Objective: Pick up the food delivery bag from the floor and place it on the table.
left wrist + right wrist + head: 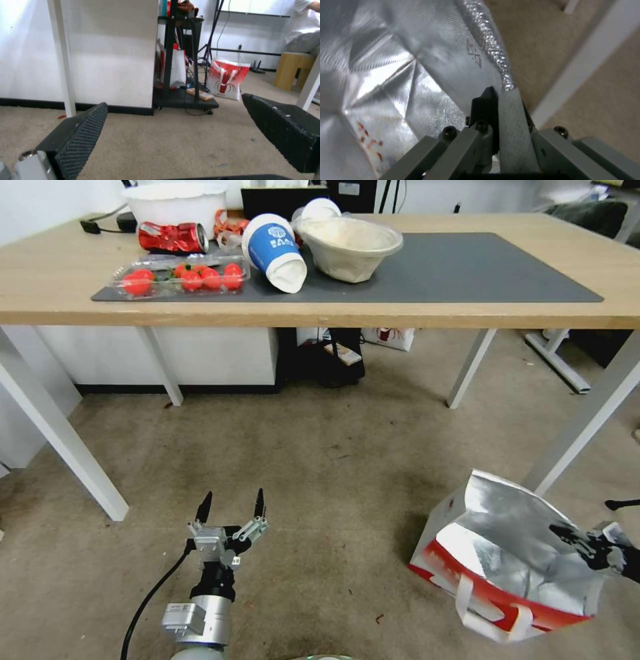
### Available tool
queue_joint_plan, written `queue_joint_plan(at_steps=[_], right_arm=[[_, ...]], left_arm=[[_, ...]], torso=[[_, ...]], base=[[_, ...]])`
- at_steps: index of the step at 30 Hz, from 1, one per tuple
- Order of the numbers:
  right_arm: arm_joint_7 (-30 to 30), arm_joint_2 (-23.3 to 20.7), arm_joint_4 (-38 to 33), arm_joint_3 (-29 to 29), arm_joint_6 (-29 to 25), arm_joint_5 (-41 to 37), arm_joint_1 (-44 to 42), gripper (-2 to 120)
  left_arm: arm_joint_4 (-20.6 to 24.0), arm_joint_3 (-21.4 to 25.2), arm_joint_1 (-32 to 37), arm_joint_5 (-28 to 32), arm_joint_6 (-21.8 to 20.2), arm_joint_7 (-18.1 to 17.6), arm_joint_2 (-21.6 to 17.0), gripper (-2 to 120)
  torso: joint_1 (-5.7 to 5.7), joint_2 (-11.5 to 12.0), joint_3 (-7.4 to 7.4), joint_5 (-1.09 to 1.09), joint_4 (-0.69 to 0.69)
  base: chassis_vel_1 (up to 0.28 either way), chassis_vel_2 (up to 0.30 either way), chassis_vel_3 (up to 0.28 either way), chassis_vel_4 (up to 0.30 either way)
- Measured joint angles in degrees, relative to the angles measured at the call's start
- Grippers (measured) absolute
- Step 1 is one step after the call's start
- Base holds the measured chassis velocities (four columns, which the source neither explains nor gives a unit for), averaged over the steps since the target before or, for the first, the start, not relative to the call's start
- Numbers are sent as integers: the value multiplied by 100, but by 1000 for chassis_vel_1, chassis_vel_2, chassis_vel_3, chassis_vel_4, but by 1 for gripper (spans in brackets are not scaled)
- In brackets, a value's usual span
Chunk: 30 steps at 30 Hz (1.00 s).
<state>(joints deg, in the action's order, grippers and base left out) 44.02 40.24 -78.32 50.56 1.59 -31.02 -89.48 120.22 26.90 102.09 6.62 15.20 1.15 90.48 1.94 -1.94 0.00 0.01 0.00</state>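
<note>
While the food delivery bag (pixel 510 553) sits tipped on the floor (pixel 320 473) with its foil-lined mouth gaping toward the camera, the right gripper (pixel 600 547) has hold of it at the rim: in the right wrist view the jaws are pinched together on a flat white strip at the bag's edge, seemingly one of the handles or the rim band, with the silver lining beside it. The bag lies just beside a white leg of the desk (pixel 333 313), on the robot's side of it and below the desk's right end. Well apart from the bag, the left gripper (pixel 232 505) hangs low over bare carpet with its jaws spread wide and nothing between them.

The step in hand looks like the grasp itself, made but with the lift not yet done. Next the bag has to rise clear of the desk's edge, and the free stretch of dark mat (pixel 467 267), on the bag's side of the white bowl (pixel 348 247) and the blue cup (pixel 275 252), seems the natural landing place. A thin paper hold may tear or swing, so a slow lift seems wise.
</note>
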Motion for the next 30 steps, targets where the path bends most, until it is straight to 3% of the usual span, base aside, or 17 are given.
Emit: queue_joint_plan(at_steps=[14,22,30], right_arm=[[-626,-270,-1906,-77,838,-1642,-851,0],[-1799,-424,-3321,312,1219,-2762,-1396,0],[-2763,-559,-3975,568,1466,-3514,-1554,0]], left_arm=[[68,14,59,-78,26,-20,116,100],[85,4,92,-92,103,-20,142,100],[115,-15,94,-132,123,-40,165,100]], torso=[[0,0,0,-2,0],[0,0,0,-2,0],[0,0,0,-1,0]], base=[[0,0,0,0],[0,0,0,0],[0,0,0,0]])
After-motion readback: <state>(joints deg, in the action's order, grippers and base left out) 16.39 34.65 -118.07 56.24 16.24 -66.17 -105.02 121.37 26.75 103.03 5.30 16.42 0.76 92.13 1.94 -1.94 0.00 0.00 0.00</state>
